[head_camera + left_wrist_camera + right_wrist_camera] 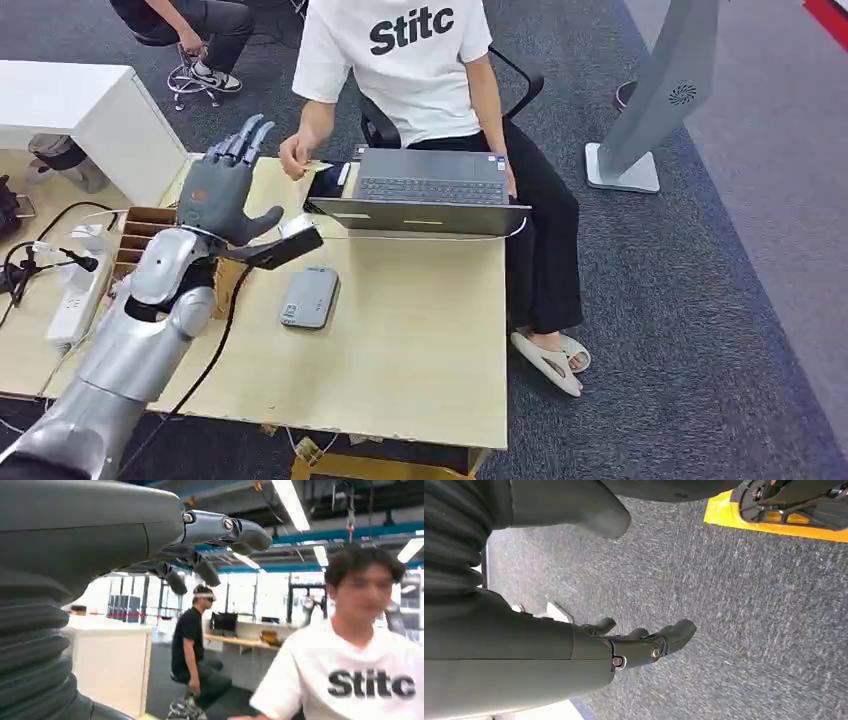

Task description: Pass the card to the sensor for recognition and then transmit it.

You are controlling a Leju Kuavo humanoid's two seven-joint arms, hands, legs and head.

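Above the left side of the counter (pixel 420 330), the left hand (pixel 222 190) is raised with its fingers stretched out and apart, and it holds nothing. The card (pixel 318 166) is with the person in the white shirt: the person's hand (pixel 295 155) pinches it just over the far edge of the counter, beside the laptop (pixel 425 190). The grey sensor (pixel 309 297) lies flat on the counter, near the robot's forearm and well apart from the card. The right hand (pixel 644 642) hangs low over the carpet, its fingers loosely bent and apart, with nothing in them.

I judge that the passing step is at its end: the card seems already given over, and the robot has no card to show to the sensor now. The next move probably calls for the left hand to draw back from the person and come down, without touching the laptop or the sensor on its way.
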